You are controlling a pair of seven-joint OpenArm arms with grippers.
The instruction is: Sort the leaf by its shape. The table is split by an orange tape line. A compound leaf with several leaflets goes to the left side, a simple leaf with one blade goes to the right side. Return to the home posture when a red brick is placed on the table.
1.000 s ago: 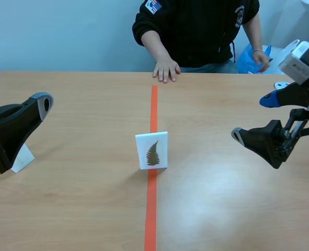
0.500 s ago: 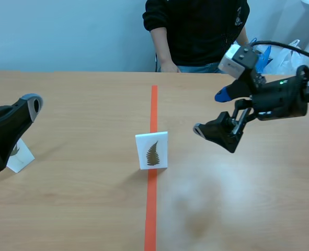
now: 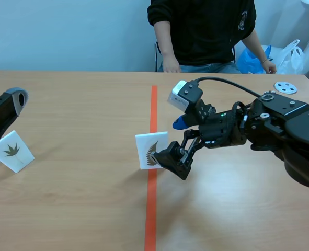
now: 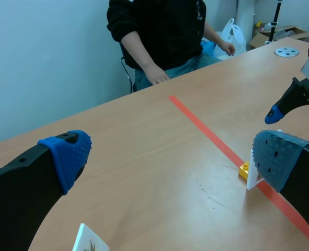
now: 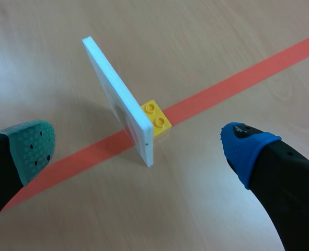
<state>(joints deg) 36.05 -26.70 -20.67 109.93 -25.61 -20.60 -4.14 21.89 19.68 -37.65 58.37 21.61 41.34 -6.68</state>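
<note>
A white card (image 3: 152, 150) printed with a fern-like leaf of several leaflets stands upright on the orange tape line (image 3: 153, 104). A yellow brick (image 5: 157, 119) behind it props it up. My right gripper (image 3: 168, 141) is open and straddles the card, grey-green pad (image 5: 33, 146) on the printed side and blue pad (image 5: 245, 146) on the brick side, neither touching. In the right wrist view the card (image 5: 120, 97) is seen edge-on between the fingers. My left gripper (image 4: 170, 157) is open and holds nothing, far to the left of the card (image 4: 252, 170).
A second white card (image 3: 12, 150) with a small leaf picture stands at the far left, under my left arm's finger (image 3: 13, 104). A person (image 3: 204, 31) sits across the table. A white disc (image 3: 285, 87) lies at the far right.
My right arm swung in from the right and lowered until its open fingers flank the card. My left arm drew back to the left, uncovering the second card. The person's hand left the table.
</note>
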